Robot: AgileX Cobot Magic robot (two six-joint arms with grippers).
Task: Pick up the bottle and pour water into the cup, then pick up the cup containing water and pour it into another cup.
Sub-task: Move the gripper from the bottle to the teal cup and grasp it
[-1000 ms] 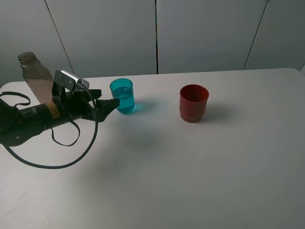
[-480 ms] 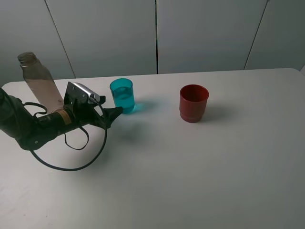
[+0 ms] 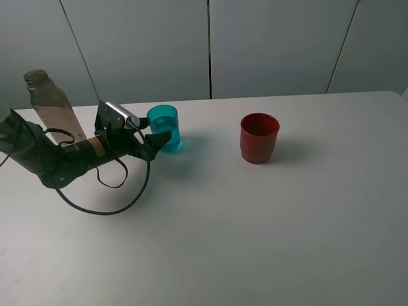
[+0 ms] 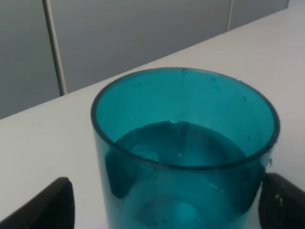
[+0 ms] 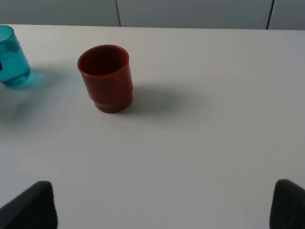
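Observation:
The teal cup (image 3: pixel 164 127) stands on the white table (image 3: pixel 268 223) with water in it, about half full in the left wrist view (image 4: pixel 183 157). My left gripper (image 3: pixel 155 136) is open, with a finger on either side of the cup and its fingertips (image 4: pixel 47 205) just clear of the wall. Upright at the far left behind the left arm is the tinted bottle (image 3: pixel 51 105), capless and free. The red cup (image 3: pixel 259 137) stands alone to the right, also seen in the right wrist view (image 5: pixel 106 78). My right gripper (image 5: pixel 157 210) is open and well short of the red cup.
Grey wall panels (image 3: pixel 210 44) rise behind the table's back edge. A black cable (image 3: pixel 108 204) loops from the left arm onto the table. The teal cup (image 5: pixel 12 57) shows at the edge of the right wrist view.
The left arm has swung away from the bottle and reached right, so its open fingers now straddle the teal cup. Bottle and both cups have not moved.

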